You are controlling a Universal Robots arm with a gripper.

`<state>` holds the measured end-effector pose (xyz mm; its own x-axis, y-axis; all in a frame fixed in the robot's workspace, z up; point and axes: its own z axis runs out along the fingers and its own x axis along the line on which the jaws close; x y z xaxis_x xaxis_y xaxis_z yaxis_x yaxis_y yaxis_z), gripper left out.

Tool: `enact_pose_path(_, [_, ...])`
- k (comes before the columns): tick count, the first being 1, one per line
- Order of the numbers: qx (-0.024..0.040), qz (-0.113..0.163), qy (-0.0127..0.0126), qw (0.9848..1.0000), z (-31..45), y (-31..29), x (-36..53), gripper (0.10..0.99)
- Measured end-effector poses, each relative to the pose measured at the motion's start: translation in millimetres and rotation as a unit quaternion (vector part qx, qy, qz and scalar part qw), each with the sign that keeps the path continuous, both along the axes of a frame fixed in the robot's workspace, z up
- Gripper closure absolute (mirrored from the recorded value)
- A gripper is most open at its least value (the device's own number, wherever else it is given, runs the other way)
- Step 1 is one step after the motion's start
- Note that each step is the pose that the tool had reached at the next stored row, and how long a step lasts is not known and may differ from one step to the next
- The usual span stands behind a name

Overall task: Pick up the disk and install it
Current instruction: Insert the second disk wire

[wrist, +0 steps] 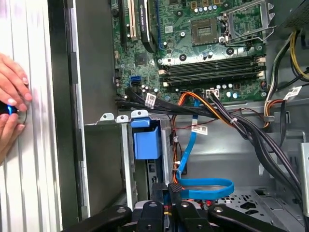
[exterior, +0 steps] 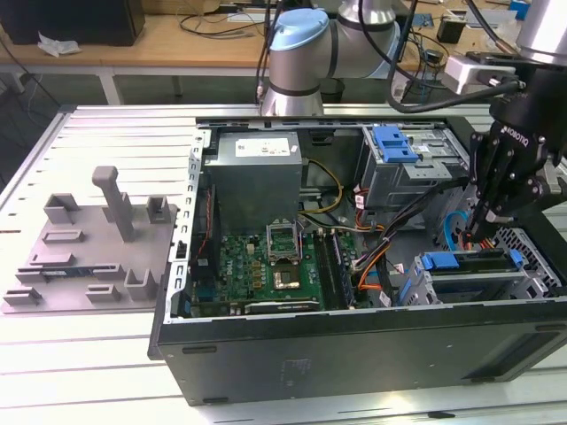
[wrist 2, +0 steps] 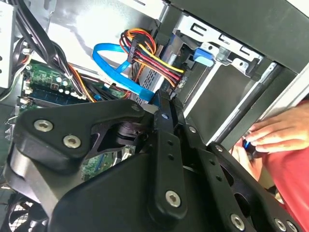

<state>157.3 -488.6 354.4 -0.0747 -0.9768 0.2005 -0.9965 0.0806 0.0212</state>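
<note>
Claw (exterior: 483, 232) inside the computer case (exterior: 354, 354), beside the disk (exterior: 469, 266).

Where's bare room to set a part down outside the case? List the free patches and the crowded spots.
Free: the slatted table behind and in front of the grey fixture plate, and the strip in front of the case. Crowded: inside the case, cables fill the gap between the motherboard and the drive bays, where the tool sits.
</note>
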Motion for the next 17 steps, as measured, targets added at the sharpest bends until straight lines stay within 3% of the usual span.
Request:
enact_pose_path(6, [0.0273, 0.000, -0.0026, 0.9996, 0.0, -15.2, -2.7, 0.925])
enact_pose_path(8, [0.0291, 0.000, -0.0038, 0.9996, 0.0, -15.7, -3.0, 0.925])
enact_pose_path(17, [0.0317, 0.000, -0.0038, 0.9995, 0.0, -20.3, -3.2, 0.925])
